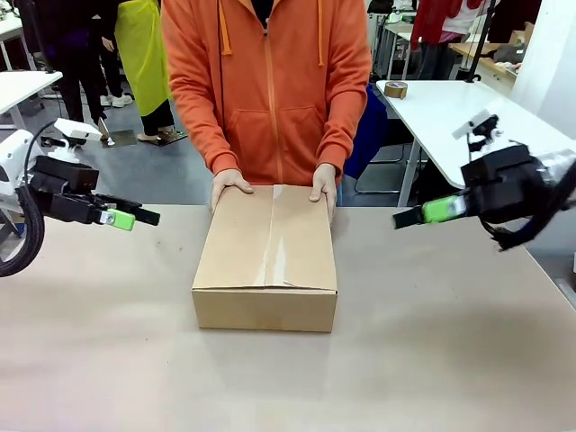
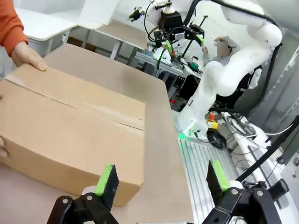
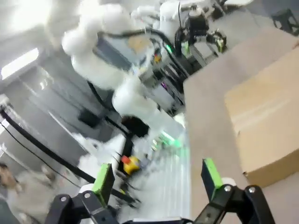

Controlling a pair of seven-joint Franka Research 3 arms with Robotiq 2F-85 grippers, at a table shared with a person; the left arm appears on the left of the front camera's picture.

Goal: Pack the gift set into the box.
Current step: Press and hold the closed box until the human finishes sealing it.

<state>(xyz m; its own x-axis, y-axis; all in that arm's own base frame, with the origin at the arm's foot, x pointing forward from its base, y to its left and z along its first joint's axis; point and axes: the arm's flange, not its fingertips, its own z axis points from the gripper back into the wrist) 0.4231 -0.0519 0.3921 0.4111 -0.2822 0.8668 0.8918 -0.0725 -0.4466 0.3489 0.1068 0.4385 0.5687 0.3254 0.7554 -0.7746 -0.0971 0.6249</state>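
1. Centrally, the box (image 1: 265, 256) sits flat on the brown table (image 1: 450, 360), its top closed and one tape strip (image 1: 274, 252) running along the seam from its far edge to its near edge.
2. Bare tabletop lies open on the box's near side and on both flanks; none of those three edges touches anything except the hands near the far corners.
3. Along the box's far edge a person in an orange hoodie rests two hands, one hand (image 1: 229, 184) on each far corner.
4. Well left of the box, the left gripper (image 1: 139, 216) hangs above the table with its fingers spread and nothing between them.
5. Well right of the box, the right gripper (image 1: 418, 214) points toward it, fingers likewise spread and bare.
6. Count: one box, one tape strip, two grippers, two hands, and one tape roll (image 1: 395, 88) on a white table far behind the box's right side.
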